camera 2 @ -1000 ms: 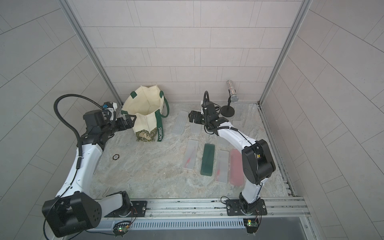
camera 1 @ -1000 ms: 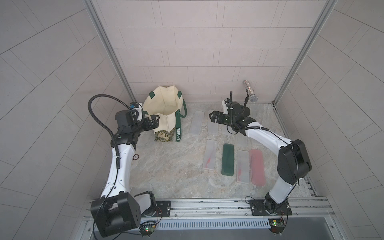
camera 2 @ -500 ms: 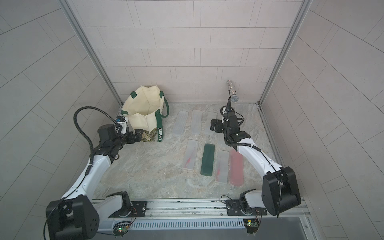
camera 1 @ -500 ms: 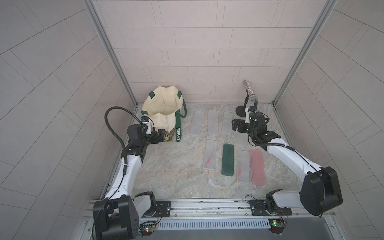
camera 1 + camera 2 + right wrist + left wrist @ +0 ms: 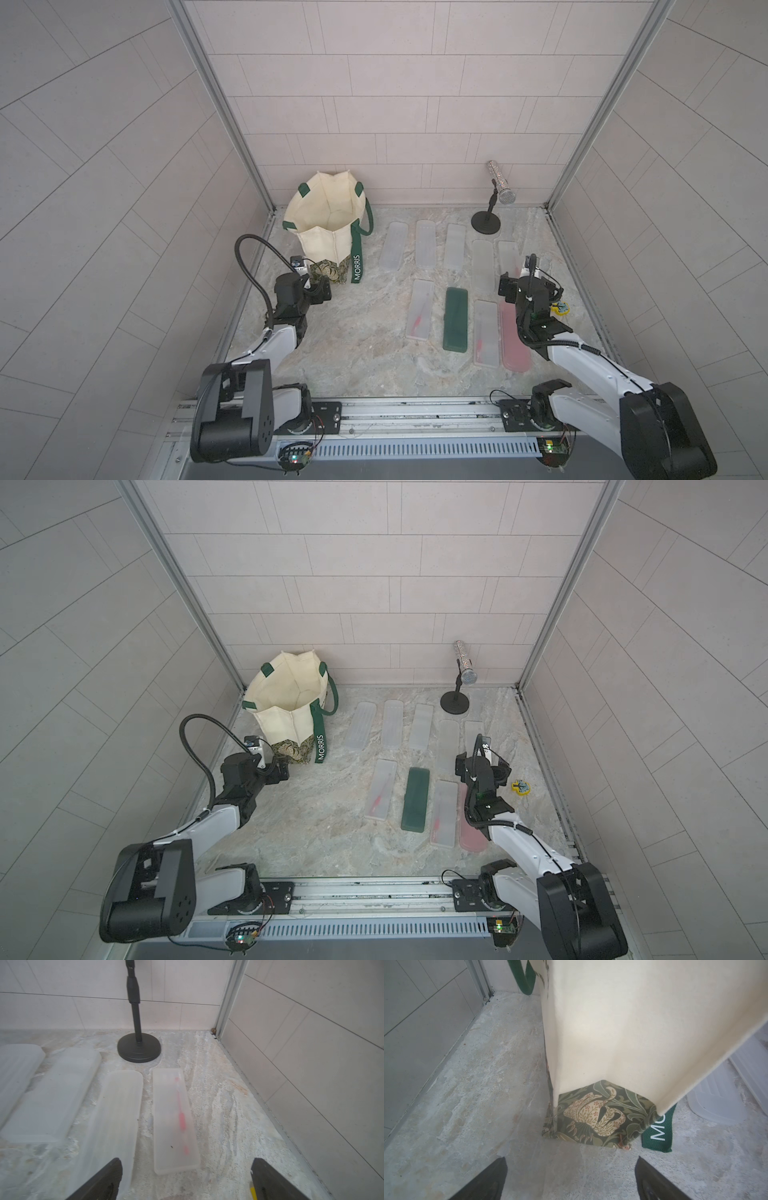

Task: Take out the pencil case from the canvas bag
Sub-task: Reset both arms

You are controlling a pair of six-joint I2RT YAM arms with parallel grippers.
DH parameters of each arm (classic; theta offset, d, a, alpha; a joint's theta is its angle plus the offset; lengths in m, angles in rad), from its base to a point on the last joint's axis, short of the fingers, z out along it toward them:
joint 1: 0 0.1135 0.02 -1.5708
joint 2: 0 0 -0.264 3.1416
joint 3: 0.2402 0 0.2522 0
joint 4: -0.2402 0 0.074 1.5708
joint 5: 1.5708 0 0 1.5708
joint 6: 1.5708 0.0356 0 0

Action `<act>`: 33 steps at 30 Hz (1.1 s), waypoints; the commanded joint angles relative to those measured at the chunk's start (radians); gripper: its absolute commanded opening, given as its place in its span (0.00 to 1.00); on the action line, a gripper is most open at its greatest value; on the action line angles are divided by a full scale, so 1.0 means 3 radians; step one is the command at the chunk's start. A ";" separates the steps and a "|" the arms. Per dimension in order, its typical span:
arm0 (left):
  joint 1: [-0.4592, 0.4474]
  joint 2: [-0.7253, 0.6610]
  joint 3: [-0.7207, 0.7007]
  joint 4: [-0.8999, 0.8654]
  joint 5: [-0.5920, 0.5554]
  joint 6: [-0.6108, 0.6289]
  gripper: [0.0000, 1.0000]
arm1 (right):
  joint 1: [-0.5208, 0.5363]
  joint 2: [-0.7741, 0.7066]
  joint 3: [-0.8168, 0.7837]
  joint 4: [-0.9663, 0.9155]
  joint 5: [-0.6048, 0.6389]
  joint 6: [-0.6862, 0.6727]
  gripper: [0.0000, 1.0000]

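The canvas bag (image 5: 328, 224) (image 5: 286, 704) stands upright at the back left, mouth open, and only cream lining shows inside. Its leafy base shows in the left wrist view (image 5: 602, 1120). My left gripper (image 5: 320, 291) (image 5: 280, 773) (image 5: 571, 1159) hangs low just in front of that base, open and empty. Several pencil cases lie flat to the right of the bag: frosted ones, a dark green one (image 5: 456, 318) (image 5: 415, 800) and a pink one (image 5: 514, 340). My right gripper (image 5: 530, 286) (image 5: 482, 766) (image 5: 187, 1159) is open over the near end of a frosted case with a red pen (image 5: 174, 1120).
A microphone on a round black stand (image 5: 486, 220) (image 5: 455, 702) (image 5: 139, 1047) stands at the back right. A small yellow object (image 5: 560, 308) (image 5: 520, 787) lies by the right wall. Tiled walls close in the left, back and right sides.
Both arms have drawn back toward the front rail. The left gripper dropped from the bag's side to its base. The right gripper swung from the back middle to the right side.
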 commanded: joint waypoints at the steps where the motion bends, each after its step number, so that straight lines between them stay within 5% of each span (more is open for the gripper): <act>1: -0.0048 0.0053 -0.0162 0.0798 -0.0227 0.0103 1.00 | -0.0060 -0.0094 -0.0253 0.0942 0.0432 -0.0188 1.00; 10: -0.0123 0.0493 -0.0570 0.2016 -0.0435 0.0005 1.00 | -0.0192 0.0061 -0.0418 0.1148 0.0167 -0.0366 1.00; 15: -0.0170 0.1057 -0.0718 0.2837 -0.0343 0.0056 1.00 | -0.0223 0.0688 -0.0414 0.1781 0.0102 -0.0357 1.00; 23: -0.0180 0.1255 -0.0600 0.2851 -0.0576 -0.0006 1.00 | -0.0240 0.1910 -0.0536 0.3335 -0.0284 -0.0426 1.00; 30: -0.0182 0.1243 -0.0519 0.2701 -0.0476 0.0029 1.00 | -0.0221 0.1890 -0.0287 0.2901 -0.0227 -0.0472 1.00; 33: -0.0182 0.1207 -0.0402 0.2443 -0.0474 0.0025 1.00 | -0.0222 0.1811 0.0038 0.2185 -0.0108 -0.0412 1.00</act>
